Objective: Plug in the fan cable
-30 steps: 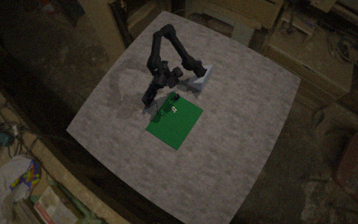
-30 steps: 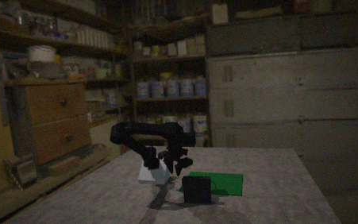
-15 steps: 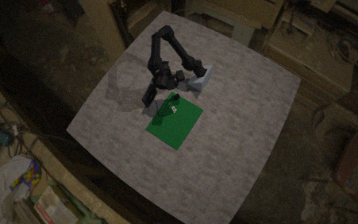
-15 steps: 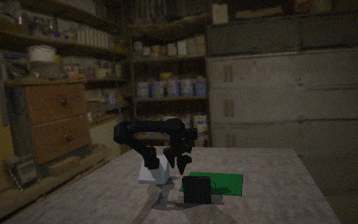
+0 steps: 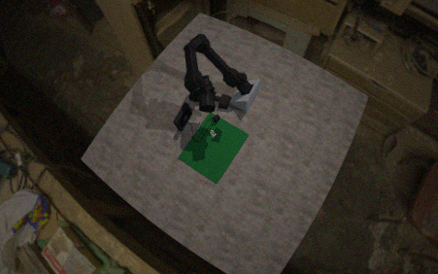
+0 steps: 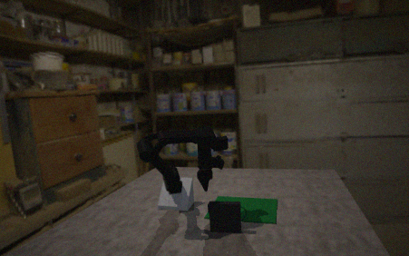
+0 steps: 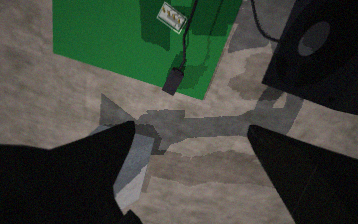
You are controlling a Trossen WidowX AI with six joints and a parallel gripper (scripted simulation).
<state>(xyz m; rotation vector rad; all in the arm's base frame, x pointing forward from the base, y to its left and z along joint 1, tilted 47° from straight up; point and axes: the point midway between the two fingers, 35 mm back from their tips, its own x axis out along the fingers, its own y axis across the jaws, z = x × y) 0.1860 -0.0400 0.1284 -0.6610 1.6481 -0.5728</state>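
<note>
The green board [image 5: 223, 160] [image 6: 263, 206] [image 7: 95, 40] lies flat. The small pale four-pin header [image 5: 213, 133] [image 7: 172, 17] is on it, with pins showing and nothing on them. The dark cable plug [image 5: 216, 118] [image 7: 173, 82] is at the board's edge, off the header, its cable running past the header's side. The black square fan [image 5: 183, 117] [image 6: 224, 217] [image 7: 330, 50] stands beside the board. My gripper [image 6: 205, 187] [image 7: 191, 128] is open and empty, pointing down above the table. In the wrist view the plug is beyond the fingertips, not between them.
A pale grey wedge-shaped block [image 5: 245, 101] [image 6: 177, 198] [image 7: 130, 185] stands by the arm's base, to the left of the board in the exterior view. The fan's cable [image 7: 186, 42] crosses over the board. The arm casts shadows over table and board.
</note>
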